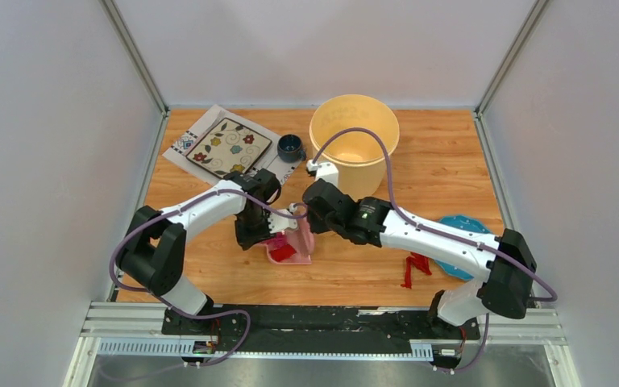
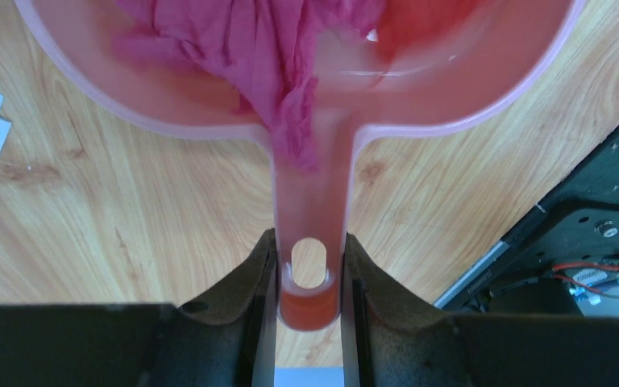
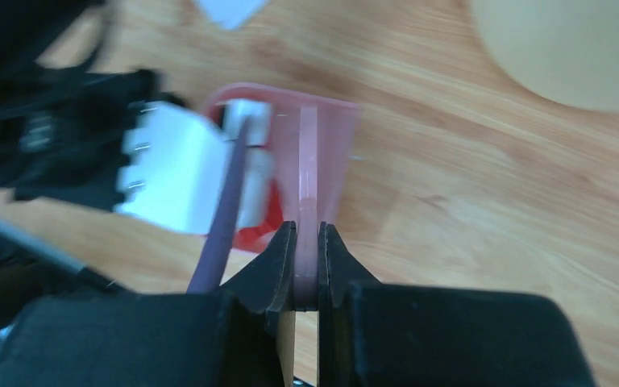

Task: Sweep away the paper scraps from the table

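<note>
My left gripper (image 1: pixel 259 232) is shut on the handle of the pink dustpan (image 1: pixel 288 252), which lies on the table (image 1: pixel 443 169) at the centre. In the left wrist view the fingers (image 2: pixel 262 270) clamp the handle (image 2: pixel 309 210). Crumpled magenta paper scraps (image 2: pixel 266 56) and a red one (image 2: pixel 419 20) lie in the pan. My right gripper (image 1: pixel 303 212) is shut on the pink brush (image 1: pixel 303 238), held edge-on over the pan (image 3: pixel 308 169). More red scraps (image 1: pixel 415 268) lie on the table in front of the right arm.
A yellow bucket (image 1: pixel 355 137) stands at the back centre. A blue cup (image 1: pixel 290 147) sits beside a white placemat (image 1: pixel 201 125) bearing a patterned plate (image 1: pixel 230 147). A flat blue object (image 1: pixel 461 242) lies under the right arm. Metal frame posts edge the table.
</note>
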